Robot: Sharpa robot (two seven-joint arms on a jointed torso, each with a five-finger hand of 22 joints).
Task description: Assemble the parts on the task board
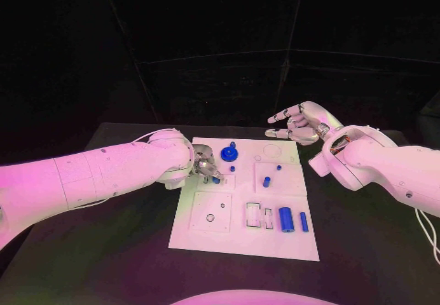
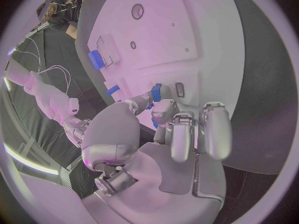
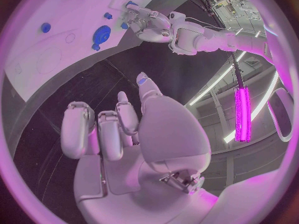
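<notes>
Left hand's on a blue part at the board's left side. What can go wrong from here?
1. The left hand pinches a small blue part by its fingers; it may slip or go in tilted.
2. The blue gear stands close by; a sideways move might knock it.
3. The right hand hangs open off the task board, unable to steady it.

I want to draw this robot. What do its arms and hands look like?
Both arms, the left arm and the right arm, are smooth, rounded white shells. Thin pale cables run beside them. The left hand and the right hand are silver metal, with chunky jointed fingers and a rounded palm shell.
</notes>
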